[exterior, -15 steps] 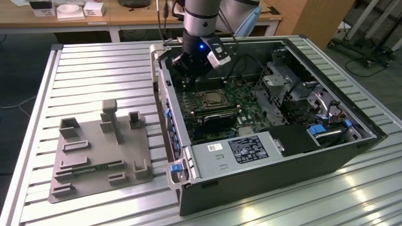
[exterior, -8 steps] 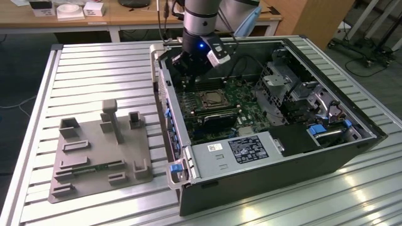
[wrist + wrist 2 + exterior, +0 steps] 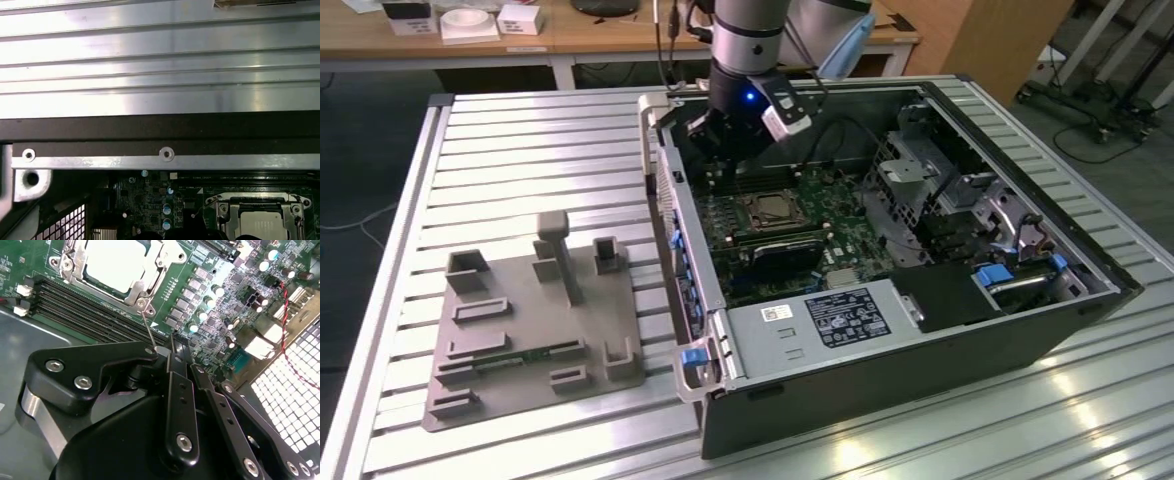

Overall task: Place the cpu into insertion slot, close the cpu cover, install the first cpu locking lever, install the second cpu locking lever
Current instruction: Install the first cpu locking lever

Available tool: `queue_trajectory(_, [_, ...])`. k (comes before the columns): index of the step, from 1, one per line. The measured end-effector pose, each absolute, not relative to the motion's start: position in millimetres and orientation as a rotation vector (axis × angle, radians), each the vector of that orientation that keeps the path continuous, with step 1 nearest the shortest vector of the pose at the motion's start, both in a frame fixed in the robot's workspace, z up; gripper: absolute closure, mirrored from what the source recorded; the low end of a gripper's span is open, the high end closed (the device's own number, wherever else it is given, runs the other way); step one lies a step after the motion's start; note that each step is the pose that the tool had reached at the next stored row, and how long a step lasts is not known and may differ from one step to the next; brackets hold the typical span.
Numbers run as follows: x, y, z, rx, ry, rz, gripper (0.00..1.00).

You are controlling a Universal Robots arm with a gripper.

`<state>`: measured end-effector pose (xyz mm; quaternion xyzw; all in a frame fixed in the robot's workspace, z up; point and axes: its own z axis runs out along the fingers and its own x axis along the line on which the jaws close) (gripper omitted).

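The cpu (image 3: 112, 262) lies flat in the insertion slot (image 3: 767, 212), its silvery top showing through the cut-out of the cpu cover (image 3: 136, 287), which is down around it. A thin wire locking lever (image 3: 147, 327) runs from the socket's corner screw to the tips of my gripper (image 3: 167, 351). The fingers stand together, shut, right at the lever's free end; whether they pinch it I cannot tell. In the exterior view the gripper (image 3: 718, 160) hangs inside the open computer case (image 3: 1067, 300), just behind the socket. The first wrist view shows the seated cpu (image 3: 260, 220) too.
Long black memory slots (image 3: 85, 310) run beside the socket. A power supply (image 3: 827, 320) fills the case's front, drive cages its right side. A grey fixture block (image 3: 534, 320) stands on the slatted metal table (image 3: 150, 75). Red-black wires (image 3: 285, 315) cross the board's far corner.
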<state>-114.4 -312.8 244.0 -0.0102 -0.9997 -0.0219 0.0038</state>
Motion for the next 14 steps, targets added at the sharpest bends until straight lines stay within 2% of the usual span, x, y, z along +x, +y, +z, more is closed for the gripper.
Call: queue_trajectory(14, [-114.2, -309.3, 244.1, 0.033, -3.132, -0.068, 0.90])
